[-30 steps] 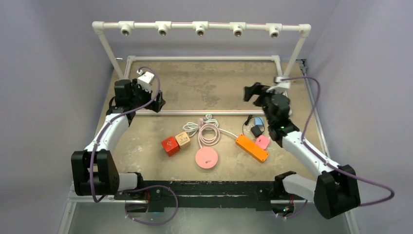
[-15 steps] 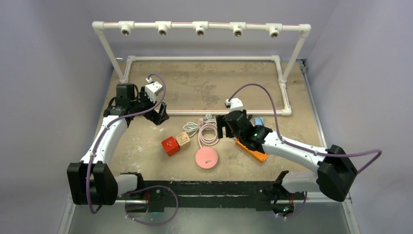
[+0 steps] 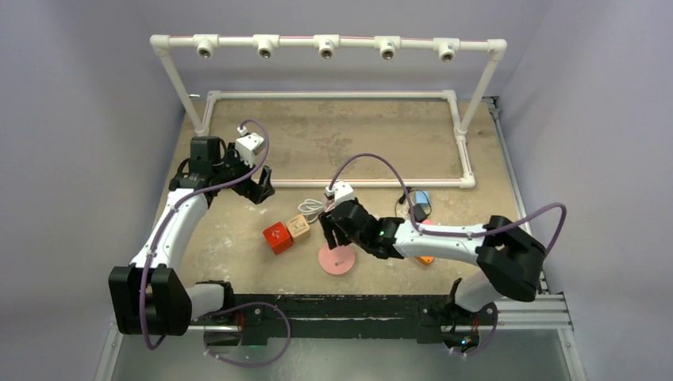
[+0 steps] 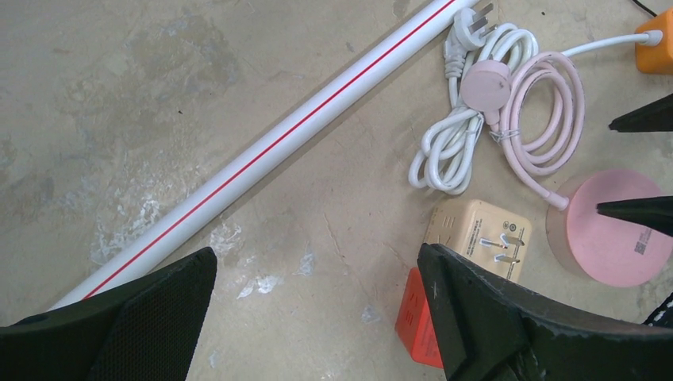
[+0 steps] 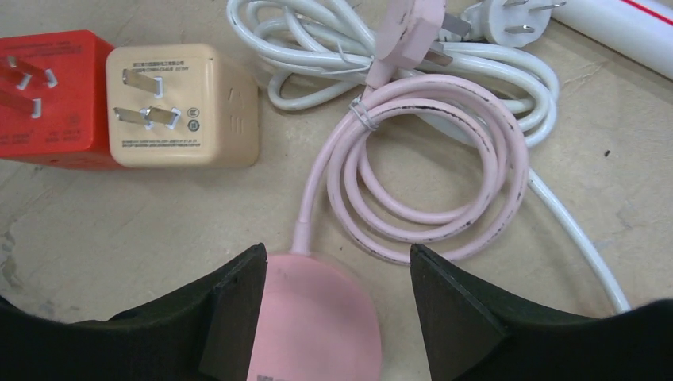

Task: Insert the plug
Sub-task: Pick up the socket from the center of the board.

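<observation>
A pink plug point(image 5: 409, 28) on a coiled pink cable point(image 5: 444, 175) lies by a round pink socket hub point(image 5: 317, 325); the hub also shows in the top view point(image 3: 337, 260). A white plug point(image 5: 508, 17) on a white cord lies beside it. The orange power strip point(image 4: 655, 40) is mostly hidden under my right arm in the top view. My right gripper point(image 5: 333, 262) is open and empty, low over the hub's far edge. My left gripper point(image 4: 317, 270) is open and empty above bare table, left of the cables.
A red cube adapter point(image 5: 44, 95) and a beige cube adapter point(image 5: 182, 103) lie prongs up left of the pink cable. A white pipe with a red line point(image 4: 262, 151) crosses the table behind them. A blue and a black object point(image 3: 419, 202) lie at the right.
My right arm has swung from the back right down to the table's middle, over the pink cable and hub. My left arm shifted slightly and now holds still.
</observation>
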